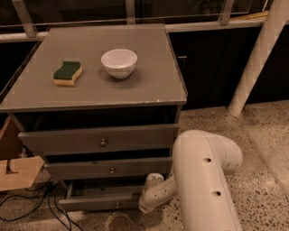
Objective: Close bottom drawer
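The floor (pixel 264 149) is speckled terrazzo, pale grey with dark flecks, under dim, warm light. At the right a white round pillar (pixel 259 54) rises at a slant in this view. Behind runs a row of dark cabinet fronts (pixel 212 72) (one small pale handle shows near the corner), and above them a pale rail with metal window posts (pixel 131 8) against black glass. A grey chest of drawers (pixel 149 76) stands in the middle. To its left lies a tan cardboard piece (pixel 16 173), with dark cables (pixel 27 210) trailing over the floor below it. The pincer (pixel 145 205) sits low at the drawers' foot.
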### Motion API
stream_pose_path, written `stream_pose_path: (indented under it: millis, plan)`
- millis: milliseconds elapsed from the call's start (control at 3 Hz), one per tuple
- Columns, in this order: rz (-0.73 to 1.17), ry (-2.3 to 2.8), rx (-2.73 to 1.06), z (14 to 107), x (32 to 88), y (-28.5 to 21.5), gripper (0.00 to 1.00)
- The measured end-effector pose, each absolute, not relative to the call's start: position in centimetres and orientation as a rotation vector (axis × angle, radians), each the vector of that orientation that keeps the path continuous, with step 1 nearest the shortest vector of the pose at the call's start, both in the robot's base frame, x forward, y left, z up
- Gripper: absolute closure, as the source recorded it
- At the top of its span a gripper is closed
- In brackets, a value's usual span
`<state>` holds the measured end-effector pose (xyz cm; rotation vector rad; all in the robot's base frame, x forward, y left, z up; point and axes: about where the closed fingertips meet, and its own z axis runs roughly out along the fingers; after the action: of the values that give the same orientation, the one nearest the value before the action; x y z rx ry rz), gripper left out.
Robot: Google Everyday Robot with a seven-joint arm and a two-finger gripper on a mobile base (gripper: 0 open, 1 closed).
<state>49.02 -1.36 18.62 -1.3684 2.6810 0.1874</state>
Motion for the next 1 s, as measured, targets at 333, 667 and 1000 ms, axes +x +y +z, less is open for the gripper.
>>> stream_pose_path:
  millis: [333, 667, 1000]
  plan:
    - [0.124, 2.649, -1.335, 18.62, 50.78, -1.21, 1.0]
    - [0.113, 2.632, -1.349, 18.61, 50.98, -1.19, 0.82]
    - [0.113, 2.632, -1.349, 18.6, 50.98, -1.19, 0.58]
